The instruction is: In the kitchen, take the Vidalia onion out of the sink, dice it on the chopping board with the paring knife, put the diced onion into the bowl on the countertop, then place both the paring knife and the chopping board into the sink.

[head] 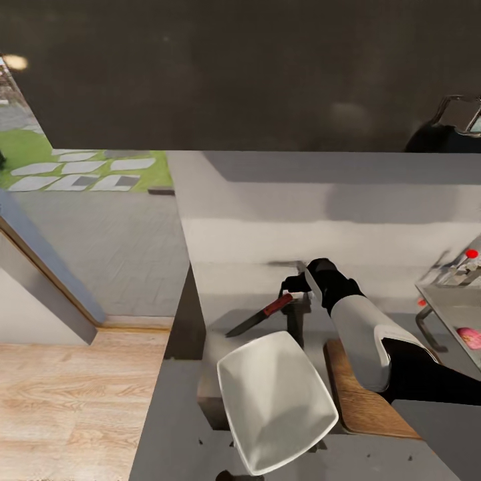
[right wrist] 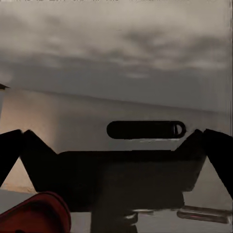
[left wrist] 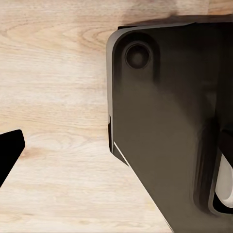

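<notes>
The paring knife [head: 262, 314] lies on the grey countertop [head: 254, 234], red handle toward my right gripper [head: 297, 294] and dark blade pointing left. In the right wrist view the gripper [right wrist: 114, 141] has its fingers spread wide and is open, with the red handle [right wrist: 36, 213] low beside one finger. The white bowl [head: 277, 401] stands near the front edge. To its right is the brown chopping board [head: 364, 404], partly under my right forearm. The pink Vidalia onion [head: 469, 337] lies in the steel sink [head: 444, 304] at far right. One finger [left wrist: 9, 150] of my left gripper hangs over wooden floor.
The countertop ends at its left edge [head: 190, 300], beyond which are wooden floor [head: 73, 394] and a doorway to a paved yard. A small red faucet knob [head: 472, 254] sits above the sink. A dark kettle [head: 447, 130] stands at back right. My own dark base [left wrist: 165, 121] shows below the left arm.
</notes>
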